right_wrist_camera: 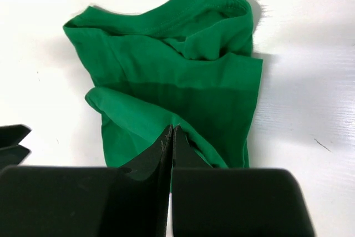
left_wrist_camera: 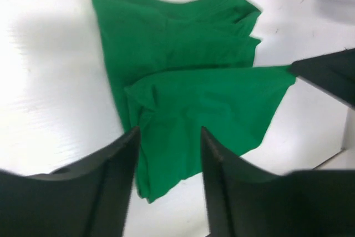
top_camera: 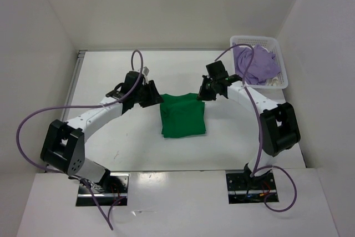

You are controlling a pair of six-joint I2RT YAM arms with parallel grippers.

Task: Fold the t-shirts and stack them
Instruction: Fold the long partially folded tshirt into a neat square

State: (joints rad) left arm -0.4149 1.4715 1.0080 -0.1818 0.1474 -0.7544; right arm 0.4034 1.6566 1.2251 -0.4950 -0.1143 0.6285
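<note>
The bright green t-shirt [top_camera: 183,116] lies partly folded at the middle of the table. My right gripper [top_camera: 203,94] is shut on its far right corner and holds a flap of cloth pulled up; the pinch shows in the right wrist view [right_wrist_camera: 172,131], on the green t-shirt [right_wrist_camera: 166,70]. My left gripper [top_camera: 157,96] is open at the shirt's far left corner. In the left wrist view [left_wrist_camera: 169,151] the green t-shirt's [left_wrist_camera: 183,70] edge shows between the spread fingers [left_wrist_camera: 125,159]. The lavender t-shirt [top_camera: 256,62] and a bit of the cream-white t-shirt [top_camera: 272,81] lie in the basket.
The white perforated basket [top_camera: 284,70] stands at the far right corner of the table. White walls close in the table at the back and on both sides. The right gripper's fingertip [left_wrist_camera: 327,73] shows in the left wrist view.
</note>
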